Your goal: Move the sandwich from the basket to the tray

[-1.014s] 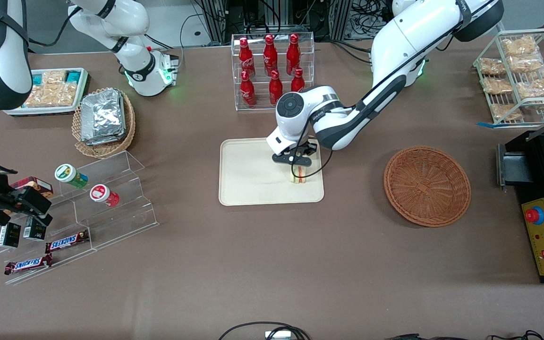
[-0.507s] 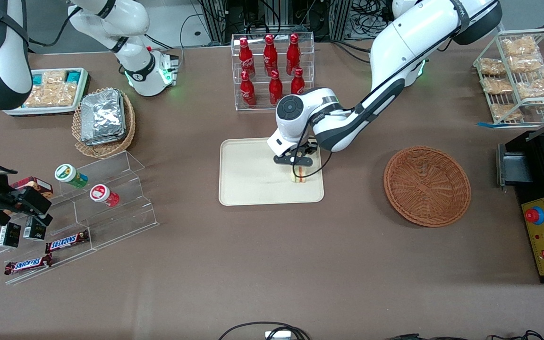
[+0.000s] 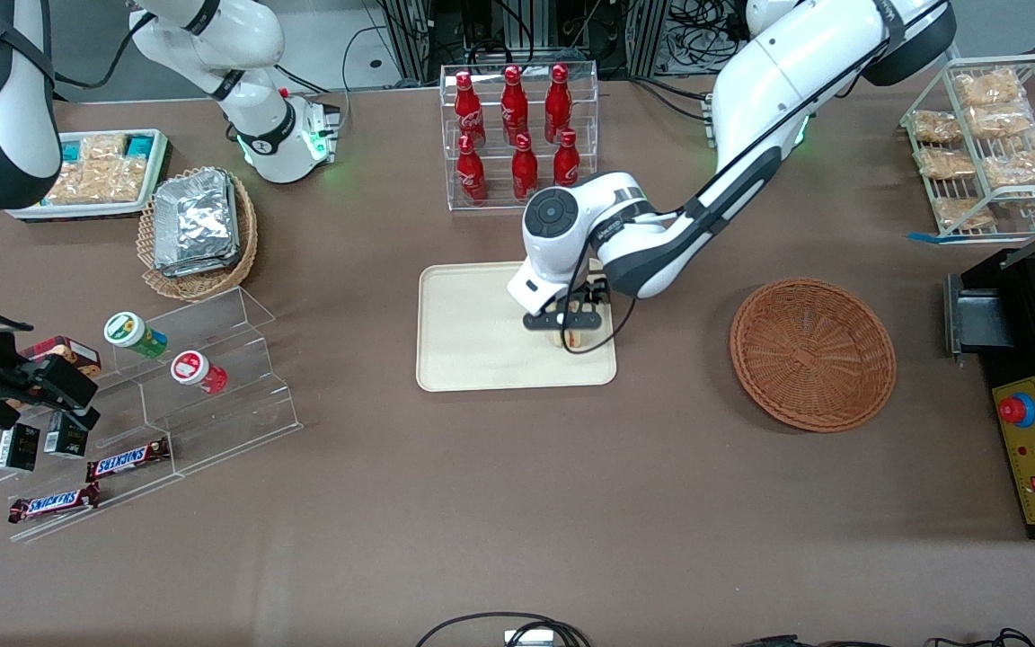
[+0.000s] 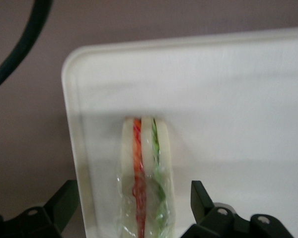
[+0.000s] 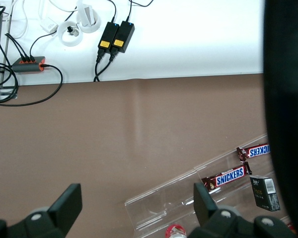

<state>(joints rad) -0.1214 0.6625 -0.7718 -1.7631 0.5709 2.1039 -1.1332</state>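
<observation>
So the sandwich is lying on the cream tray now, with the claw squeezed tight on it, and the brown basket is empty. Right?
Not quite: the gripper is open, its fingers standing clear of the sandwich on either side, as the left wrist view shows. The rest holds: the sandwich lies on the tray and the basket is empty.

Wrapped sandwich (image 4: 143,183) standing on tray (image 3: 473,350), basket (image 3: 812,353) empty nearby

We see a matt, smooth cream tray (image 3: 473,332), seemingly plastic, and on it a sandwich (image 4: 144,183) in clear, shiny crinkled film. The basket (image 3: 812,353) is rough woven wicker. The table (image 3: 517,503) wears a dull brown cloth-like cover. The gripper (image 4: 134,218), straddling the sandwich with fingers apart, is matt black plastic.
</observation>
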